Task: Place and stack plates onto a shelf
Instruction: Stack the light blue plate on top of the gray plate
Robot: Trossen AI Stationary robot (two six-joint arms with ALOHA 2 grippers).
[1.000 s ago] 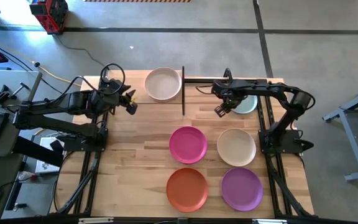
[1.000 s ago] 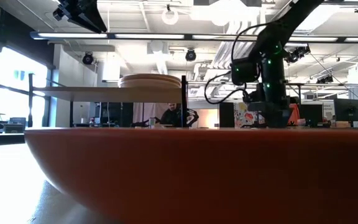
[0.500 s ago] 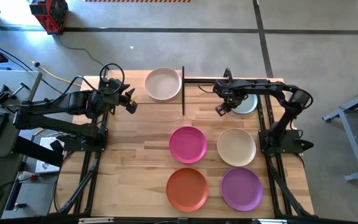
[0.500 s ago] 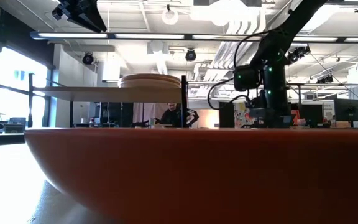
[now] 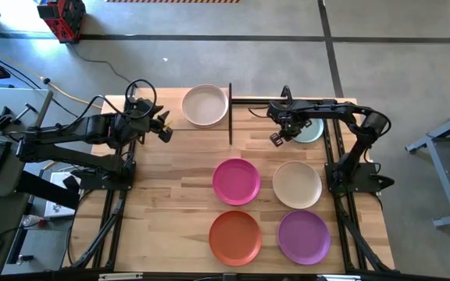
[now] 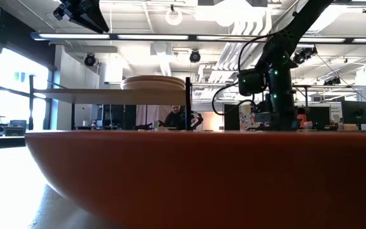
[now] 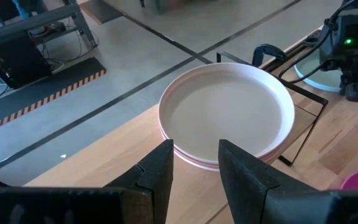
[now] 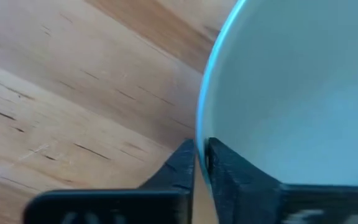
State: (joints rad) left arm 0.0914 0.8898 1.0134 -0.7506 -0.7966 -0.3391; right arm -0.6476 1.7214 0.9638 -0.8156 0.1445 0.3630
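Pale green round matte plate (image 8: 303, 81) at the tabletop's far edge: right gripper (image 8: 199, 163) pinches its rim; lift level, slowly.

Six plates (image 5: 236, 180) (stack uncounted); one shelf (image 5: 230, 117)

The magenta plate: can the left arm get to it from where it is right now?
Probably yes. The left gripper hovers open beside the shelf, and only bare table lies between it and the magenta plate. Nothing sits on that plate.
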